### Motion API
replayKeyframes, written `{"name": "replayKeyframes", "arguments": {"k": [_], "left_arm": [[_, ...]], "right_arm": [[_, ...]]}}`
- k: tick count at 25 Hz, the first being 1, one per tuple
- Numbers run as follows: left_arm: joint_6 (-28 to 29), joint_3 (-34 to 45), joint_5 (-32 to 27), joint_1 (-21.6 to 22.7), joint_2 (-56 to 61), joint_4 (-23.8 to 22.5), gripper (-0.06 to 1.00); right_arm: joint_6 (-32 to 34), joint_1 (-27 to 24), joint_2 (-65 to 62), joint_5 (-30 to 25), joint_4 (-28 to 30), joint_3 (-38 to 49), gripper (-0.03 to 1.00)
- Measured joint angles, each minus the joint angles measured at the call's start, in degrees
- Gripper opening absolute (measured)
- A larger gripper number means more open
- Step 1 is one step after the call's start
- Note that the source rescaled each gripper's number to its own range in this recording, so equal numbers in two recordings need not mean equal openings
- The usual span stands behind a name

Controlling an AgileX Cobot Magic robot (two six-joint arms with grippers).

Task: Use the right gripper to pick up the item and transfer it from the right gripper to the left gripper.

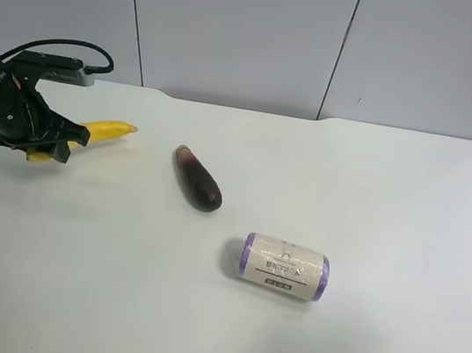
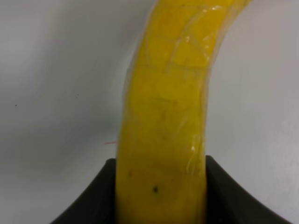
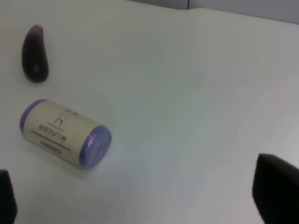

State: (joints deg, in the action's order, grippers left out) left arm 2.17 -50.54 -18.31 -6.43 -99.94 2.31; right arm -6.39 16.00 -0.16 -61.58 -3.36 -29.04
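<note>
The yellow banana point(image 1: 105, 129) is at the far left of the exterior high view, gripped near one end by the bulky black left gripper point(image 1: 65, 142). In the left wrist view the banana point(image 2: 163, 116) fills the gap between the two black fingers point(image 2: 93, 200), just over the white table. The right gripper point(image 3: 140, 196) shows only in the right wrist view, as two dark fingertips point(image 3: 278, 189) set wide apart with nothing between them. It hovers over bare table near the roll and is out of the exterior high view.
A dark purple eggplant point(image 1: 198, 179) lies mid-table and also shows in the right wrist view point(image 3: 35, 53). A purple-ended labelled roll point(image 1: 285, 267) lies on its side toward the front, also in the right wrist view point(image 3: 65, 133). The white table point(image 1: 391, 209) meets a grey wall behind.
</note>
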Motion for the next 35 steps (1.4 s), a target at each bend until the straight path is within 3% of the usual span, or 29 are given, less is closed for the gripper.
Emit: {"name": "replayKeyframes", "arguments": {"k": [4,12,13,14,17,18,20,24,29,35], "left_arm": [[3.6,0.0,0.3,0.0,-1.9,0.0,0.03],[4.7,0.0,-0.5,0.0,-4.1,0.1,0.03],[4.7,0.0,-0.3,0.0,-4.1,0.1,0.08],[5.0,0.0,-0.1,0.0,-4.2,0.1,0.22],[7.8,0.0,0.4,0.0,-4.2,0.1,0.8],[8.4,0.0,0.4,0.0,-4.2,0.1,0.89],[8.6,0.0,0.2,0.0,-4.2,0.0,0.96],[8.5,0.0,-1.6,0.0,-2.6,-0.9,0.99],[8.4,0.0,-8.0,0.0,3.6,-2.7,1.0],[8.1,0.0,-24.7,0.0,14.8,-5.7,1.0]], "right_arm": [[0.0,0.0,0.0,0.0,0.0,0.0,1.0],[0.0,0.0,0.0,0.0,0.0,0.0,1.0],[0.0,0.0,0.0,0.0,0.0,0.0,1.0],[0.0,0.0,0.0,0.0,0.0,0.0,1.0],[0.0,0.0,0.0,0.0,0.0,0.0,1.0],[0.0,0.0,0.0,0.0,0.0,0.0,1.0],[0.0,0.0,0.0,0.0,0.0,0.0,1.0],[0.0,0.0,0.0,0.0,0.0,0.0,1.0],[0.0,0.0,0.0,0.0,0.0,0.0,1.0],[0.0,0.0,0.0,0.0,0.0,0.0,1.0]]}}
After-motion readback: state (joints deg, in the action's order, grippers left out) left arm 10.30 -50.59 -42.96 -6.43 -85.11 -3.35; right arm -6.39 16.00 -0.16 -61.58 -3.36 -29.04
